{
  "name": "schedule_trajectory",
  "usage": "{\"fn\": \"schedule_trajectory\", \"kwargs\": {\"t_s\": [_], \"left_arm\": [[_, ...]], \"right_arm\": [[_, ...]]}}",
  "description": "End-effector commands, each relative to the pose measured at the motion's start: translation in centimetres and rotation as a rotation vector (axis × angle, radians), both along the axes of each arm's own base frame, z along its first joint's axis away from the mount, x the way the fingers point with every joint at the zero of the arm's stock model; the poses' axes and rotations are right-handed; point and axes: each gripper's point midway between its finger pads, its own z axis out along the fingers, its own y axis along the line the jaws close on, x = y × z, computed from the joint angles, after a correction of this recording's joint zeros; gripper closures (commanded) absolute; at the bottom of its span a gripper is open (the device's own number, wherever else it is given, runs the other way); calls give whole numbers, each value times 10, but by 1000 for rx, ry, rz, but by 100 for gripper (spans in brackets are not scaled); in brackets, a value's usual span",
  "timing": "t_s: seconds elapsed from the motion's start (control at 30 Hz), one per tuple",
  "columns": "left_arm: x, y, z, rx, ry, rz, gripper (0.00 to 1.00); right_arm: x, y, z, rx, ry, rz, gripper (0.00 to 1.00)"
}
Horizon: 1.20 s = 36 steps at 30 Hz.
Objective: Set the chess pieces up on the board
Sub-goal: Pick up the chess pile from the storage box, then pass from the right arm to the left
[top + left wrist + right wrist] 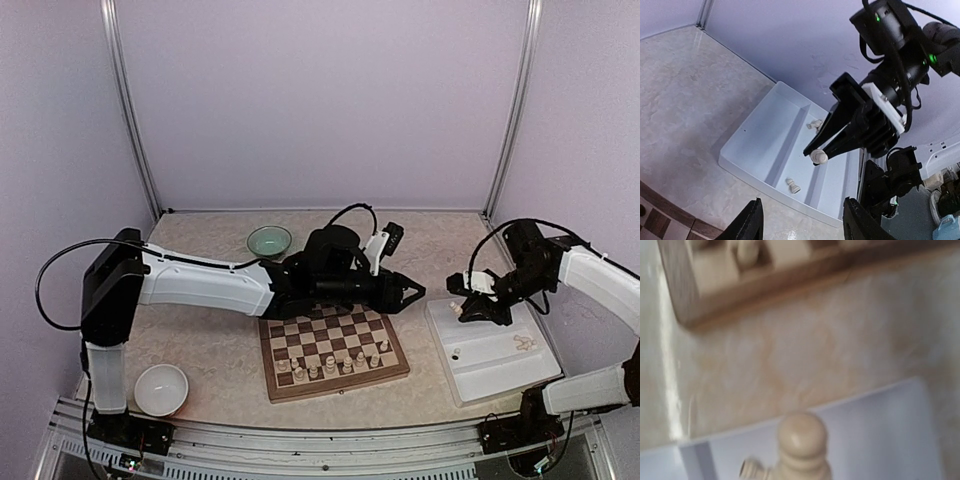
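And the right fingers [832, 125] pinching a cream chess piece [818, 157] above the white tray [755, 145], left fingers [747, 222] spread just past the board [333, 385], its far right corner, other cream pieces [330, 365] standing on it.

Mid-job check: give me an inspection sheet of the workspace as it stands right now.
Surface: beige marbled tabletop.
Job's things: board lies flat; cream chess pieces stand on its near rows; several loose pieces lie in the white tray.
Clutter: green bowl beyond the board, white bowl near left.
End effectors: left end effector open, empty, between board and tray; right end effector shut on one cream piece above the tray.
Cables: black loops on both arms, none on the board.
Surroundings: plain walls, metal frame posts.
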Motion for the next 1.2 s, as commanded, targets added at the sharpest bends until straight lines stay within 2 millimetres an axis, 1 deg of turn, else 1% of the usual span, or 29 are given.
{"fn": "schedule_trajectory", "kwargs": {"t_s": [0.0, 0.1, 0.17, 0.4, 0.53, 0.67, 0.77, 0.83, 0.9, 1.03, 1.13, 1.17], "left_arm": [[-30, -31, 9, -49, 36, -146, 45], [-38, -42, 4, -45, 51, -178, 45], [-41, -47, 4, -50, 58, -187, 46], [-39, -56, 4, -72, 80, -183, 49], [-32, -59, 0, -68, 98, -161, 55], [-25, -58, -4, -62, 114, -129, 64], [-21, -55, -4, -55, 113, -111, 68], [-22, -54, -3, -52, 113, -112, 69], [-22, -53, -4, -46, 112, -112, 73], [-25, -49, -1, -45, 102, -121, 86], [-25, -43, -3, -16, 92, -122, 89], [-24, -38, -2, 0, 84, -116, 89]], "right_arm": [[-6, 16, 32, 133, 78, -32, 92], [-8, 24, 46, 166, 82, -21, 91], [-11, 30, 51, 165, 73, -4, 91], [-25, 45, 52, 134, 73, 36, 90], [-28, 48, 52, 125, 75, 40, 90], [-31, 49, 51, 118, 75, 41, 90], [-32, 50, 51, 116, 80, 41, 90], [-32, 50, 50, 114, 80, 41, 90], [-31, 50, 49, 111, 82, 41, 90], [-29, 50, 44, 107, 87, 39, 90], [-28, 49, 36, 97, 92, 34, 90], [-29, 49, 32, 93, 94, 32, 90]]}}
